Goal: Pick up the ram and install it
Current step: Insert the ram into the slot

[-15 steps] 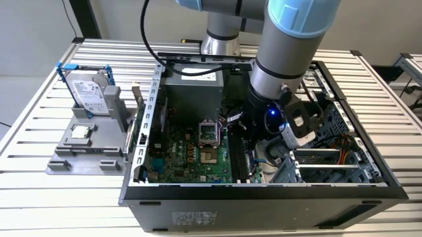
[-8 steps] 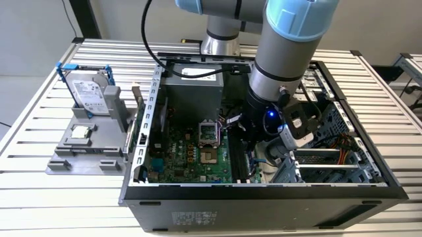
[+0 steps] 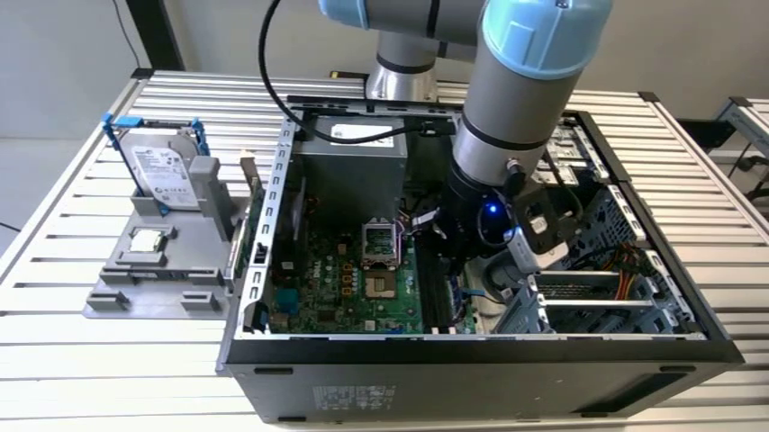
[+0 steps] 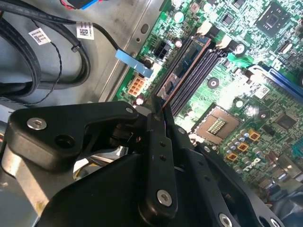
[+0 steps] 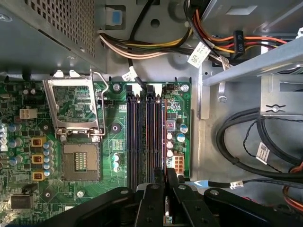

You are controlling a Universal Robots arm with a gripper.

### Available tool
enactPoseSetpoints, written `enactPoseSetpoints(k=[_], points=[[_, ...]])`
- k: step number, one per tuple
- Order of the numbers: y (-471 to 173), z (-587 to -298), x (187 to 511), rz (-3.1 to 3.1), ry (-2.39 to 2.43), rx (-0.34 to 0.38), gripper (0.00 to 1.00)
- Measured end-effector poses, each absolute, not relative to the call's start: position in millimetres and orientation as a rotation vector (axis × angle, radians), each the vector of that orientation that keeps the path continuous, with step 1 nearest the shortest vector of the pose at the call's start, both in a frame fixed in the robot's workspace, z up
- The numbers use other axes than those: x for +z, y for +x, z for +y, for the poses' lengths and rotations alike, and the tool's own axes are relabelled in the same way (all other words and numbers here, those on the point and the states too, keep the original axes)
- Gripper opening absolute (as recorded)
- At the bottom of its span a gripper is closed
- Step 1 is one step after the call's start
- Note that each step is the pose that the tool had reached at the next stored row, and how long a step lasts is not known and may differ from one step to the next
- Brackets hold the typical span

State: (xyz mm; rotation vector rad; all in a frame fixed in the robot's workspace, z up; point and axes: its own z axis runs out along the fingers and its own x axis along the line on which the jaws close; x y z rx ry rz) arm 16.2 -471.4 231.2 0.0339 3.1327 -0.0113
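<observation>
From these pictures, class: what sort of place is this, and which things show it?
Probably a robotics lab bench for computer assembly: a slatted aluminium table, an opened black desktop computer case showing its green motherboard, and a grey parts fixture holding a silver hard drive.

hard drive (image 3: 158,173), processor chip (image 3: 148,239)

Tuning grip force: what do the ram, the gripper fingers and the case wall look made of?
Ram: held in the gripper fingers, thin board with a coppery edge, likely laminate; one blue-green face visible.
Gripper fingers: matte black with silver screws, moulded plastic or coated metal, can't tell which.
Case wall: bare grey sheet metal, dull sheen, punched holes.
</observation>
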Motion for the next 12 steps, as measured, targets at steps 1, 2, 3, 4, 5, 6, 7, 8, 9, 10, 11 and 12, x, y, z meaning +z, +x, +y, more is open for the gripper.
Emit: enactPoseSetpoints(k=[1, 2, 3, 4, 5, 6, 7, 8, 9, 10, 11, 12], points=[[16.1, -471.4, 231.1, 3.133, 0.034, -0.013, 0.0], [15.8, -471.5, 230.7, 3.133, 0.034, -0.012, 0.0], [15.5, -471.4, 230.2, 3.133, 0.034, -0.012, 0.0], [15.2, -471.3, 229.8, 3.133, 0.034, -0.012, 0.0], [15.0, -471.3, 229.2, 3.133, 0.034, -0.012, 0.0], [15.0, -471.3, 228.5, 3.133, 0.034, -0.013, 0.0], [14.9, -471.3, 227.1, 3.133, 0.034, -0.013, 0.0], [14.9, -471.2, 225.5, 3.133, 0.034, -0.013, 0.0], [14.8, -471.0, 224.0, 3.133, 0.034, -0.012, 0.0], [14.8, -470.8, 222.8, 3.133, 0.034, -0.012, 0.0], [14.8, -470.4, 222.3, 3.133, 0.034, -0.012, 0.0], [14.8, -470.0, 222.1, 3.133, 0.034, -0.013, 0.0]])
